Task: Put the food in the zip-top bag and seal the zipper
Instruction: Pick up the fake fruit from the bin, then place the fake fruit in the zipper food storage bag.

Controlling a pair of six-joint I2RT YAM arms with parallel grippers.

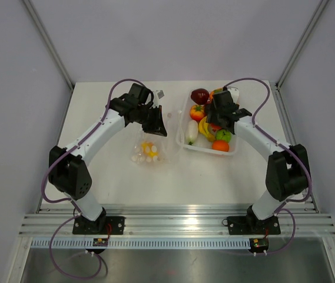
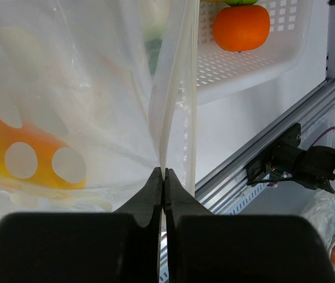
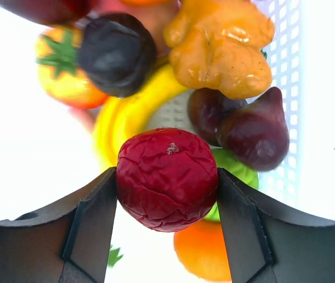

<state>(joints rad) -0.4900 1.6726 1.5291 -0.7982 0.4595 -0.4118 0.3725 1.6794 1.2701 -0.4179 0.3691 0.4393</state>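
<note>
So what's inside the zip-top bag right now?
A yellow-orange food piece shows through the zip-top bag; its white blotches hide whether anything else lies inside.

We find no legible text, brand, number or sign in any of the three views. A small white tag (image 1: 160, 93) in the top view is too small to read.

place: robot lab cell | evidence: plain grey walls (image 1: 14, 71), aluminium rail (image 1: 179, 224), white table (image 1: 114, 188)
</note>
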